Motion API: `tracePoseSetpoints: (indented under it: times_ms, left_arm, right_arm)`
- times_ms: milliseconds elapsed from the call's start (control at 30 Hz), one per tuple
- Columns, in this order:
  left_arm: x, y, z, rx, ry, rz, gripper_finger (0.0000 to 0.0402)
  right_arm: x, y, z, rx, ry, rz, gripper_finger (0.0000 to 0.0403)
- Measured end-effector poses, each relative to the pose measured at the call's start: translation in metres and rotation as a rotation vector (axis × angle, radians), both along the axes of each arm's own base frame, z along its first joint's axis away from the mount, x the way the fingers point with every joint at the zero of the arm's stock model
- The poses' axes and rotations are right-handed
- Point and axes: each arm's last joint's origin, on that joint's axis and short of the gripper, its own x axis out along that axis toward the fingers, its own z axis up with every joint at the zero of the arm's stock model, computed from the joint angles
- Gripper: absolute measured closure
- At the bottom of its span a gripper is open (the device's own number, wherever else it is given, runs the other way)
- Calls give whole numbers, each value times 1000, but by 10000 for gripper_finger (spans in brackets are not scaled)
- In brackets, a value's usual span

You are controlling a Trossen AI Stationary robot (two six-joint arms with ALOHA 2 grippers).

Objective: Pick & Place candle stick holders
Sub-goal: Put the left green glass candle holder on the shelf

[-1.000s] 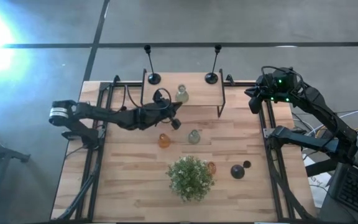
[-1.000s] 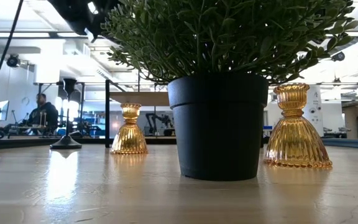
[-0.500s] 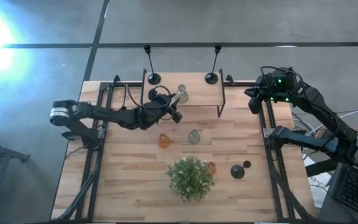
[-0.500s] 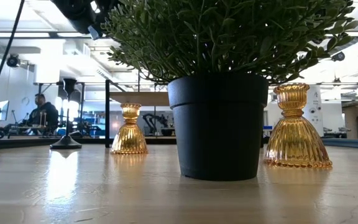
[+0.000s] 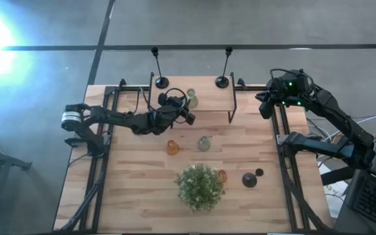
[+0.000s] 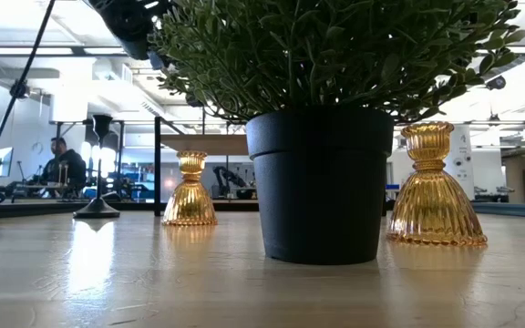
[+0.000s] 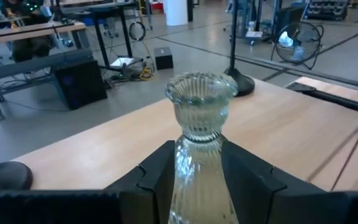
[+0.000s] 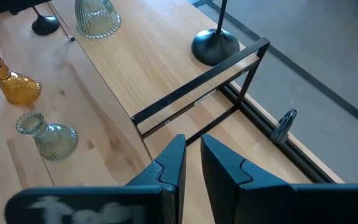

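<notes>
A pale green glass candle stick holder [image 5: 190, 99] stands upright on a raised wooden shelf [image 5: 207, 98] at the table's far side. My left gripper [image 5: 186, 108] is at it, open, with one finger on each side of its lower neck [image 7: 197, 152]. Two tall black holders [image 5: 161, 82] [image 5: 222, 81] stand on the shelf's far edge. On the table are a second pale green holder [image 5: 203, 143], two amber ones [image 5: 172, 147] [image 5: 222, 175] and one short black one [image 5: 249, 180] [image 5: 259, 172]. My right gripper [image 8: 192, 155] waits shut at the far right. My left gripper has its fingers [image 7: 160, 171] level on both sides of the pale green holder's lower neck [image 7: 199, 140], coming from the table's near-left side. I cannot tell whether they touch the glass. The holder stands upright on the shelf.
A bushy green plant in a black pot [image 5: 200, 187] stands near the table's front middle and fills much of the low view [image 6: 322, 182]. Black metal frames [image 5: 284, 140] run along both table sides. People sit in the room beyond [image 6: 62, 169].
My left gripper has moved toward the table's far edge, up to the pale green holder on the shelf. The holder has stayed where it was.
</notes>
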Motion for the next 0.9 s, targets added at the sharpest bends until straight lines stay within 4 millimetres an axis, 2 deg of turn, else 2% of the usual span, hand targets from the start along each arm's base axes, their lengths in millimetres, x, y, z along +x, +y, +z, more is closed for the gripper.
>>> tracePoseSetpoints:
  times_ms: [467,900]
  left_arm:
    - [15,7,-2,-3,2,10,266]
    - [13,24,-2,-26,-32,62,266]
  right_arm:
    - [0,0,0,-9,8,9,360]
    - [0,0,0,-9,8,10,360]
